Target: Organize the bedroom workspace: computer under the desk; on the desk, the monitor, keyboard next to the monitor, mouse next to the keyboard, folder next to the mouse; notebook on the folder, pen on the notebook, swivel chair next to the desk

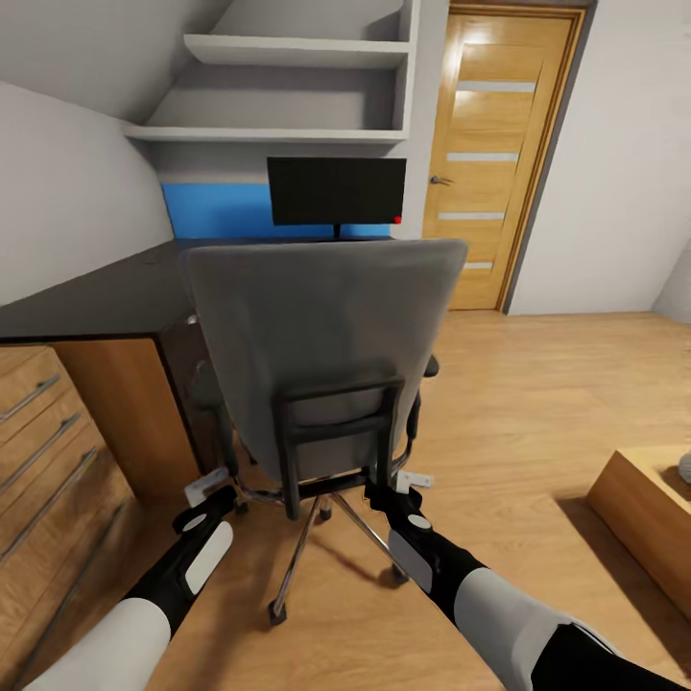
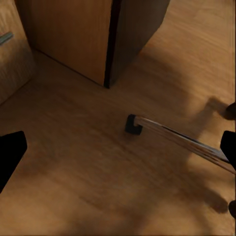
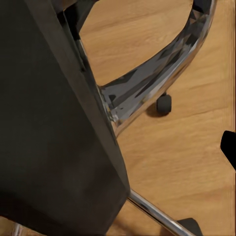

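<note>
- swivel chair (image 1: 321,355) seen from behind, backrest toward camera, pulled up at the desk (image 1: 106,297)
- monitor (image 1: 336,190) upright on desk (red light at its corner)
- left gripper (image 1: 213,491) and right gripper (image 1: 395,488) low behind the seat; can't tell if clenched or released

Swivel chair (image 1: 321,336) stands before desk (image 1: 106,297), hiding monitor's (image 1: 336,190) base.

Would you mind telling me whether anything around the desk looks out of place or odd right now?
Nothing stands out. The swivel chair stands upright with its back to the camera, close to the desk, and the monitor sits upright on the desk.
</note>
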